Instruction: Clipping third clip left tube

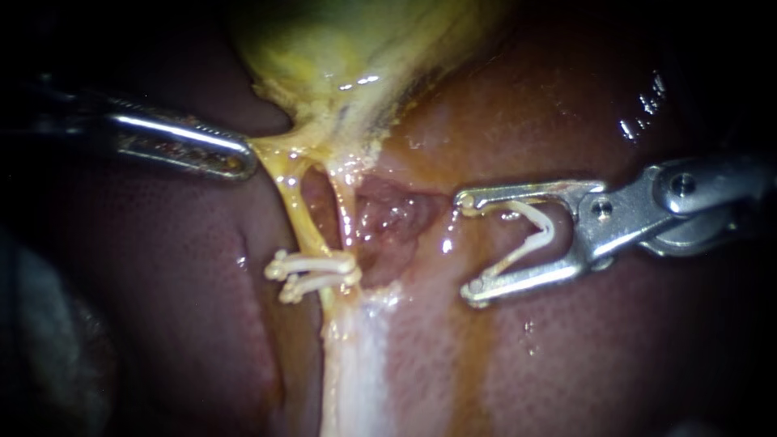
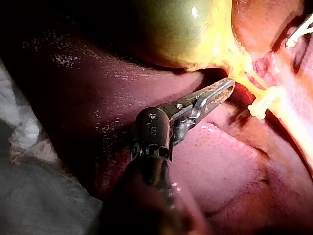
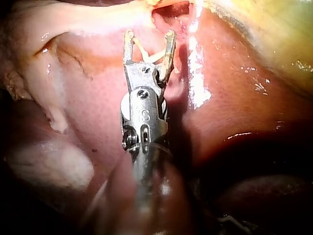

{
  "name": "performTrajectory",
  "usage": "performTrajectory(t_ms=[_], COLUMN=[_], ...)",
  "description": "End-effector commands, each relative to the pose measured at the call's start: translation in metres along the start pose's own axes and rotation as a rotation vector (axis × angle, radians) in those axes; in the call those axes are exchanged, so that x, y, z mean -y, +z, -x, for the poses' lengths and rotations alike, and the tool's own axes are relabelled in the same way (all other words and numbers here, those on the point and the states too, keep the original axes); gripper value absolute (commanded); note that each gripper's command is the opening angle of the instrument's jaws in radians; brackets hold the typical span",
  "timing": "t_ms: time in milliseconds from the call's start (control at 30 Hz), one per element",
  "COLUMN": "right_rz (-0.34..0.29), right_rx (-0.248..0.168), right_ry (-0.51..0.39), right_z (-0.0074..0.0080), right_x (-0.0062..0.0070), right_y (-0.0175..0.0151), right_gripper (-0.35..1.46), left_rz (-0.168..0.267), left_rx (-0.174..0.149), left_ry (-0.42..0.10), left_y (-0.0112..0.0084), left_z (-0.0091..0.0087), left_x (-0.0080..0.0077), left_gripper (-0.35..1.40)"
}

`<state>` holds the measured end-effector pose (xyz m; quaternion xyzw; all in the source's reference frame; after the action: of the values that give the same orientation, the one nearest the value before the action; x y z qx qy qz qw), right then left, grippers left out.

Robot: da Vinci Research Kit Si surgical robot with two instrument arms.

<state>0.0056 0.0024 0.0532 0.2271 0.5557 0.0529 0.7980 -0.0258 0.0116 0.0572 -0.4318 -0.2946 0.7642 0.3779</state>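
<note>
1. Left tube (image 1: 298, 212) runs down from the gallbladder (image 1: 348, 48) over the wet red liver (image 1: 162, 267), which fills your field as its floor. The edges around it are dark.
2. Farthest left, your left instrument (image 1: 239, 162) has its end effector clamped together on the yellow tissue (image 1: 271, 148) at the gallbladder's foot. That tissue stretches taut toward the tip.
3. Next comes the left tube itself, with two white clips (image 1: 314, 273) side by side across its lower part. A second strand (image 1: 344, 206) runs just beside it on the right.
4. At the right, your right instrument (image 1: 469, 247) stands with its end effector wide apart. An open white clip (image 1: 530, 235) sits inside, one leg reaching each tip.
5. The left wrist view shows a pale cloth (image 2: 19, 127) beside the liver and the gallbladder's green dome. Only the right wrist view shows the loaded end effector from behind, above the liver.
6. The left tube lies ahead of the right end effector's open mouth, apart from it. The second strand and a raw red hollow (image 1: 388, 218) lie between them.
</note>
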Motion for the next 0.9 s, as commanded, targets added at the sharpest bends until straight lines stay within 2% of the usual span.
performTrajectory(t_ms=[33, 100, 300, 467, 533, 733, 900], right_rz=[0.003, 0.006, -0.006, -0.008, -0.013, -0.01, -0.001], right_rx=[0.001, 0.001, -0.01, -0.049, -0.048, -0.048, -0.047], right_ry=[0.001, 0.003, 0.17, 0.306, 0.354, 0.472, 0.526], right_z=[-0.0001, -0.0005, -0.002, -0.003, -0.0031, -0.003, -0.0017], right_x=[-0.0001, -0.0001, -0.0006, -0.0015, -0.0018, -0.0029, -0.0036], right_y=[0.0003, 0.0009, 0.004, 0.0066, 0.0074, 0.0097, 0.0112], right_gripper=[0.5, 0.5, 0.49, 0.48, 0.48, 0.47, 0.47], left_rz=[-0.002, -0.003, -0.006, -0.006, -0.007, -0.012, -0.012], left_rx=[-0.001, -0.002, -0.003, -0.003, -0.004, -0.006, -0.006], left_ry=[0.0, 0.0, 0.0, 0.0, 0.0, 0.0, 0.0], left_y=[0.0001, 0.0002, 0.0006, 0.0007, 0.0008, 0.0011, 0.0011], left_z=[0.0, 0.0, 0.0001, 0.0001, 0.0001, 0.0002, 0.0002], left_x=[-0.0001, -0.0001, -0.0002, -0.0002, -0.0002, -0.0002, -0.0002], left_gripper=[-0.35, -0.35, -0.35, -0.35, -0.35, -0.35, -0.35])
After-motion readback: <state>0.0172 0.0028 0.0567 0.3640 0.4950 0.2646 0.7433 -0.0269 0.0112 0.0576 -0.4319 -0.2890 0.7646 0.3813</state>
